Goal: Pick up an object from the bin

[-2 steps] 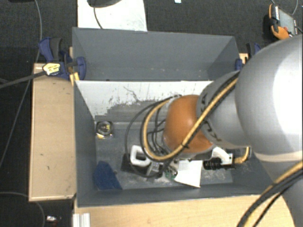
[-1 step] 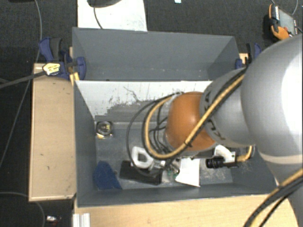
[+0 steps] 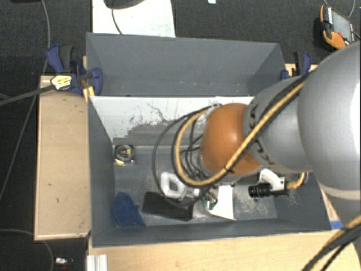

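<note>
Can't tell if the fingers (image 3: 206, 197) are open, closed or gripping anything; the orange wrist cover (image 3: 225, 143) sits over them from my view. They're low at the front middle of the bin (image 3: 180, 66), at a white card (image 3: 224, 205), just beside a black flat piece (image 3: 166, 206) and a white plastic part (image 3: 171, 183). Blue cloth (image 3: 125, 209) front-left, black cylinder (image 3: 268, 191) to the right, small round metal thing (image 3: 123, 153) at left.

Grey arm (image 3: 316, 123) runs off the right edge. Its orange wrist cover (image 3: 225, 140) and looped cables (image 3: 177, 151) hide the middle of the bin (image 3: 180, 66) floor. Below them, white card (image 3: 227, 206) partly covered at top. By left wall, small round thing (image 3: 123, 153): too small to identify.
</note>
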`<state>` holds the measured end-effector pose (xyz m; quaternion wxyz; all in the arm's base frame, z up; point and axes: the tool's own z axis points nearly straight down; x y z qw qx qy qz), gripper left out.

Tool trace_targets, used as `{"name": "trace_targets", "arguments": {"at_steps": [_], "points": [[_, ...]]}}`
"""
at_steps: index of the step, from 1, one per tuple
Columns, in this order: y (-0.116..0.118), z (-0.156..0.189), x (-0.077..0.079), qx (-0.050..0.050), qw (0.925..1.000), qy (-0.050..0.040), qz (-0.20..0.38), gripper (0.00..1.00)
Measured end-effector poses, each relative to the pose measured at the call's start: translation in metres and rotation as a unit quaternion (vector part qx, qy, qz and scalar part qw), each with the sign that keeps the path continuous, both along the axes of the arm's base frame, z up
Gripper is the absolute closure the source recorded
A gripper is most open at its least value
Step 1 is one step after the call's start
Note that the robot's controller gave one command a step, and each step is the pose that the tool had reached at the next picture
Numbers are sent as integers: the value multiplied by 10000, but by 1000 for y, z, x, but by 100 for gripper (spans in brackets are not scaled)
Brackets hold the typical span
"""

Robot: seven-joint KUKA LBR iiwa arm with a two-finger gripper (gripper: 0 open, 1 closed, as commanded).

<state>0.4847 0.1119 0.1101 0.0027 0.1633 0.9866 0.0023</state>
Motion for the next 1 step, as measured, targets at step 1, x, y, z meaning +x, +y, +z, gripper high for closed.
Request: {"name": "trace_targets", "arguments": {"at_steps": [1], "points": [[0,20,0,3,10000,-7,8,100]]}}
